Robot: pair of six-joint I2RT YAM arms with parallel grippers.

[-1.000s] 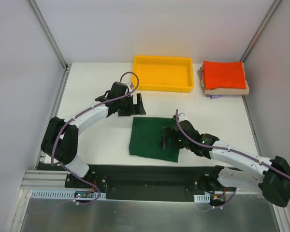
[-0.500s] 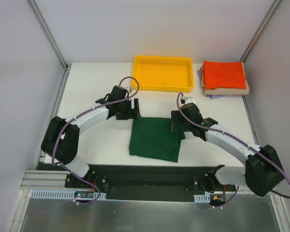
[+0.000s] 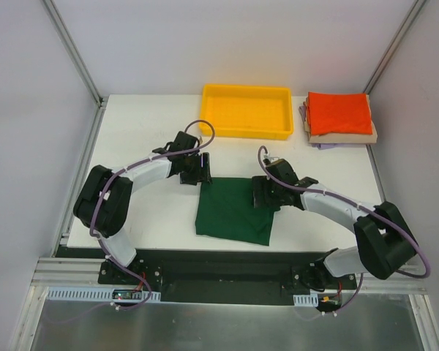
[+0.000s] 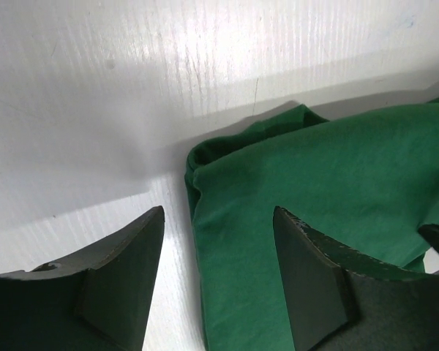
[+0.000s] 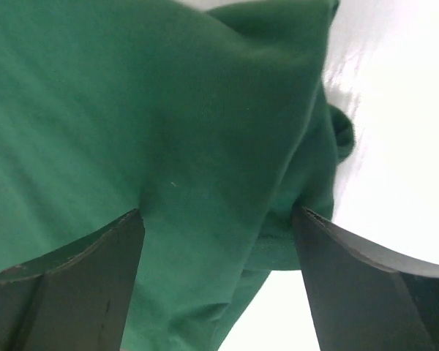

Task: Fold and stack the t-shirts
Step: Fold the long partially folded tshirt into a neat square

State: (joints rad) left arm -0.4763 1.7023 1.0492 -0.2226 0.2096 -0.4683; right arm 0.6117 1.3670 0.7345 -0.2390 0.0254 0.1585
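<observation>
- Done, by the look of it: 3 folded shirts stacked at the far right corner of the table (image 3: 146, 131). The orange shirt (image 3: 339, 111) is on top, the tan shirt (image 3: 351, 137) under it, and the lavender shirt (image 3: 320, 145) peeks out at the bottom.
- The green shirt (image 3: 230, 212) lies flat mid-table, nearer the arms. It's already a rough rectangle w/ layers showing at the corners. It's well apart from the stack and not yet on it.
- L hand (image 3: 196, 174): fingers (image 4: 124, 278) spread, straddling the shirt's far-left corner, low over the table. Nothing pinched.
- R hand (image 3: 265, 196): also spread, at the far-right corner. Cloth bulges up betw. the fingers (image 5: 351, 270), no pinch seen.
- Step in hand, prob.: take both far corners for 1 more fold, or a lift.
- Left to do: finish the fold, then move the green shirt onto the stack.
- Yellow tray (image 3: 249, 132) sits at the far edge, beside the stack. Neither hand is near it.
</observation>
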